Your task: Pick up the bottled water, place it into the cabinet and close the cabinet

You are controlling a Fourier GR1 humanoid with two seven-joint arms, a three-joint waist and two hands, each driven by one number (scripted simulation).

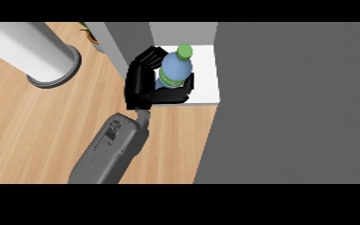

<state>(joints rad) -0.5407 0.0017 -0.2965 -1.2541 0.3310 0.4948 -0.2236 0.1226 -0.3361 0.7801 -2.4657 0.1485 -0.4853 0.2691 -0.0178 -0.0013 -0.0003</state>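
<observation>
- Head view: one bottled water (174, 69), blue with green cap, upright over the white cabinet shelf (204, 83), near its left edge.
- One hand (144, 83), the left, fingers and thumb curled round the bottle.
- One grey cabinet door (288, 105) at right.
- One white cylinder (38, 52) on the worktop (49, 133), far left corner.

- bottled water (174, 69): lower body hidden behind the curled fingers of the hand (144, 83)
- which arm that hand belongs to: can't tell
- cabinet (205, 78): big grey panel (288, 105) covers the right side of the interior
- white cylinder (38, 52): cut off at top-left
- plant (90, 33): mostly hidden
</observation>
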